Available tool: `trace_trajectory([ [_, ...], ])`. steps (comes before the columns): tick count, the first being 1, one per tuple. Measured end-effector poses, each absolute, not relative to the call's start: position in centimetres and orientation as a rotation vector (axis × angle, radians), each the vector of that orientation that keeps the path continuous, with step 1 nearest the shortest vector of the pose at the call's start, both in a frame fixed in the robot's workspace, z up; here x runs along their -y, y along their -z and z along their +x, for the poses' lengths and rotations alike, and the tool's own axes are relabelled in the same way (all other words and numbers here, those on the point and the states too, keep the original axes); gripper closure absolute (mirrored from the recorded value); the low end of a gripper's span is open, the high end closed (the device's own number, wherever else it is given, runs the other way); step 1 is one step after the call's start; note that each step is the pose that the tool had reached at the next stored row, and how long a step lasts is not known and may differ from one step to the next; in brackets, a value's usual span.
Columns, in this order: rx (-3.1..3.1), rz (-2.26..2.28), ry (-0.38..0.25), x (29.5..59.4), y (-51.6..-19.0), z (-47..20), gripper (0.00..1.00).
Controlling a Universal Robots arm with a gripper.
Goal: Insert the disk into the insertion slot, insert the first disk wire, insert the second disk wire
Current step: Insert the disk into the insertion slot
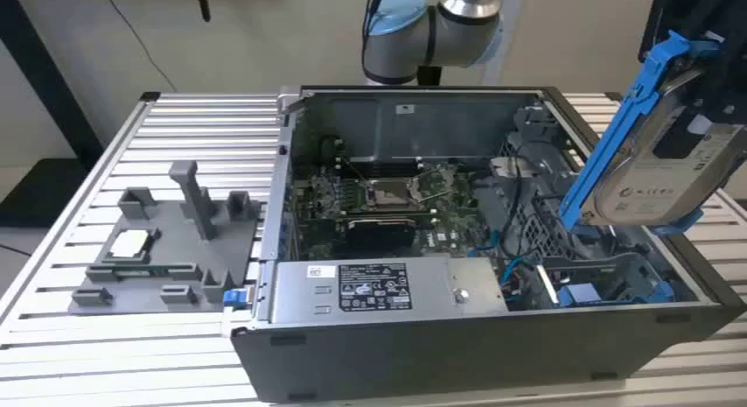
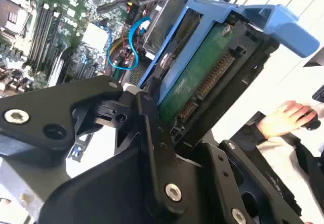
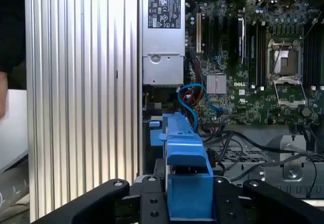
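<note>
The disk, a silver-grey drive in a bright blue carrier frame, hangs tilted on edge over the open computer case, at the exterior view's right. My gripper is shut on it from above. In the second wrist view the black fingers clamp the disk, whose green board and connector face the camera. The first wrist view has the blue carrier between the gripper's black arms. The insertion slot, a grey bay with blue rails, lies below the disk in the case's near right corner. A blue wire loops beside it.
A grey power-supply box lies along the case's front edge and the motherboard sits in the middle. A grey parts fixture stands on the slatted table at the exterior view's left. A person's hand rests beyond the case.
</note>
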State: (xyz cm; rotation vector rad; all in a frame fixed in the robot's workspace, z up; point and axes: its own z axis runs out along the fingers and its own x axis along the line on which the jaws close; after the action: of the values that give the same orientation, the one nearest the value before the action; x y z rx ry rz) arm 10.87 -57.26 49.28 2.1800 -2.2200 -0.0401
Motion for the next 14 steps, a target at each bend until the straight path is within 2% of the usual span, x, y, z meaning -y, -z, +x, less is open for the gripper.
trace_trajectory([
  [14, 2.22, 2.18, 0.04, 57.27, -48.95, 10.87, 0.68],
])
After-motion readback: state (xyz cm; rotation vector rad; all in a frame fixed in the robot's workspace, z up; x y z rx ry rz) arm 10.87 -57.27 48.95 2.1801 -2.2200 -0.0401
